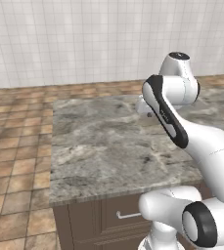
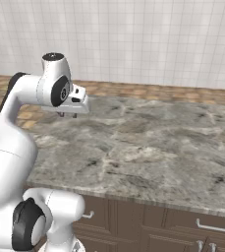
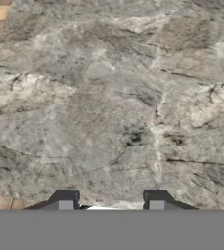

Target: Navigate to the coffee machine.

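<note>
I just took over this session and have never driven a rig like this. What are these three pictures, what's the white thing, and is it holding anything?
The white thing is a robot arm on a driving base. Two pictures come from cameras on the base, behind the arm to its left and right; the third looks down from the hand. The first two show a grey marble counter with brown drawers below, a tiled floor and a white tiled wall. The gripper hangs above the stone with its jaws apart and nothing between them. None of the three pictures shows a coffee machine.
</note>
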